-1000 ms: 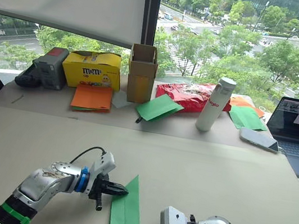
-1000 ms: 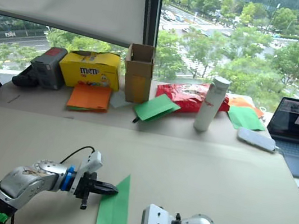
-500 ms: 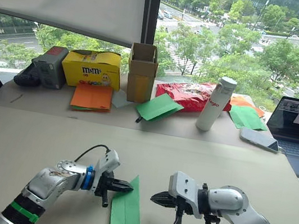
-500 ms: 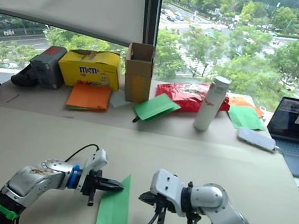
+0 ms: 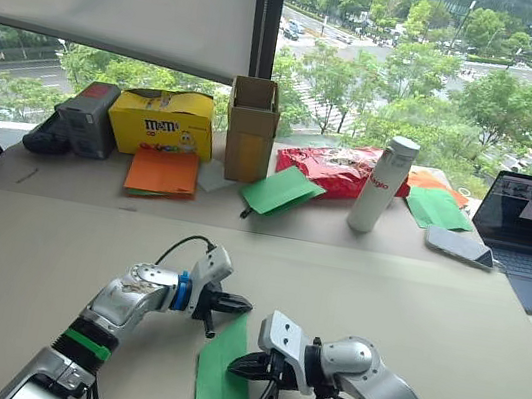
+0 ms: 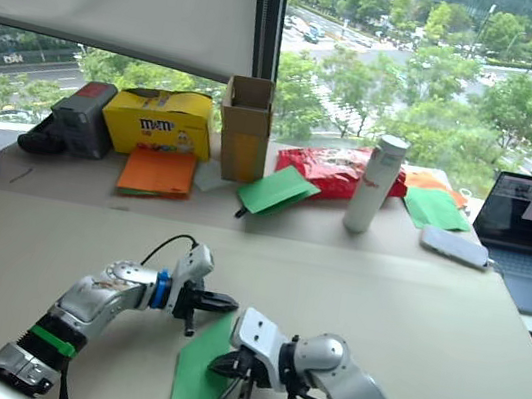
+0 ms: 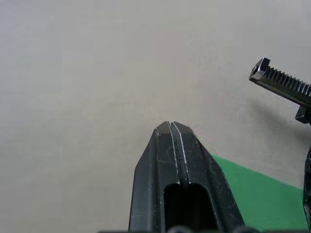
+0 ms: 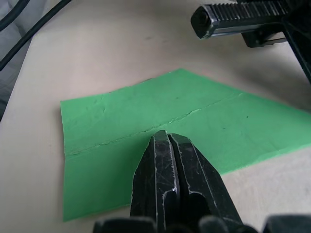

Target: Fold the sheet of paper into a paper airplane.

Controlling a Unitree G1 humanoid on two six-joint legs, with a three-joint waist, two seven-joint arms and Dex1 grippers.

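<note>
Two closed fingers (image 8: 167, 160) over one sheet of paper (image 8: 121, 126)

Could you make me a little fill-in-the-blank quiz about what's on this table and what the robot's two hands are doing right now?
1. The folded sheet of paper lying flat on the table is bright ____.
2. The fingers of the right tool are pressed ____ over the paper.
3. The left tool holds ____ between its shut fingers.
4. The white bottle stands ____ at the back.

Missing words: green; shut; nothing; upright
</note>
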